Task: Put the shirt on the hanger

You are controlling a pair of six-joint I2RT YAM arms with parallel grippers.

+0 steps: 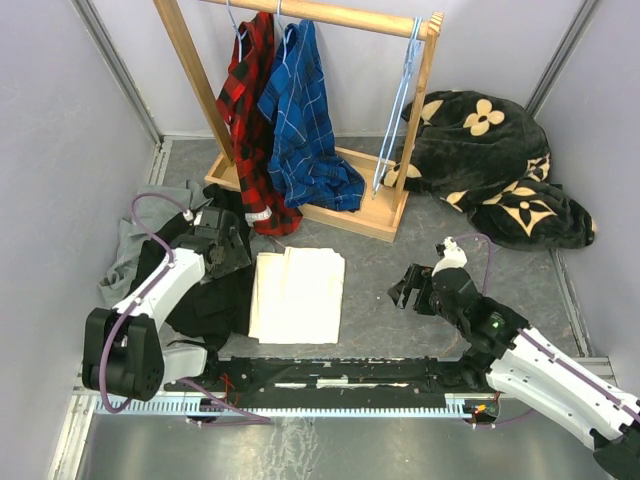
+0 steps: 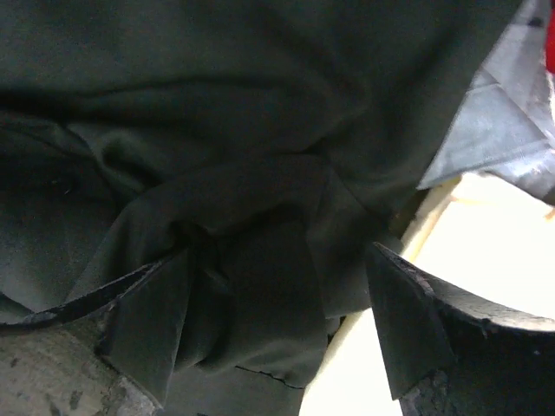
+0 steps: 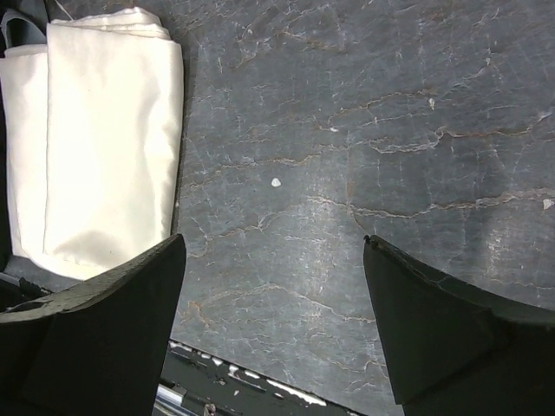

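At table's left, one plain black soft shirt (image 1: 215, 305), crumpled against one grey garment (image 1: 125, 245). Over it, left gripper (image 2: 277, 286), jaws spread wide, black fabric bunched between them, unpinched. Just beside, one folded cream cloth (image 1: 297, 295). Further right, right gripper (image 3: 273, 260), likewise released, above grey veined tabletop (image 1: 380, 320). At back, one wooden rack (image 1: 185, 55) carrying one red plaid shirt (image 1: 250, 110), one blue plaid shirt (image 1: 305, 120) and, at its right end, bare thin light-blue wire hanger (image 1: 400, 110); number there unclear. Beside rack, one black flower-patterned blanket (image 1: 480, 160).
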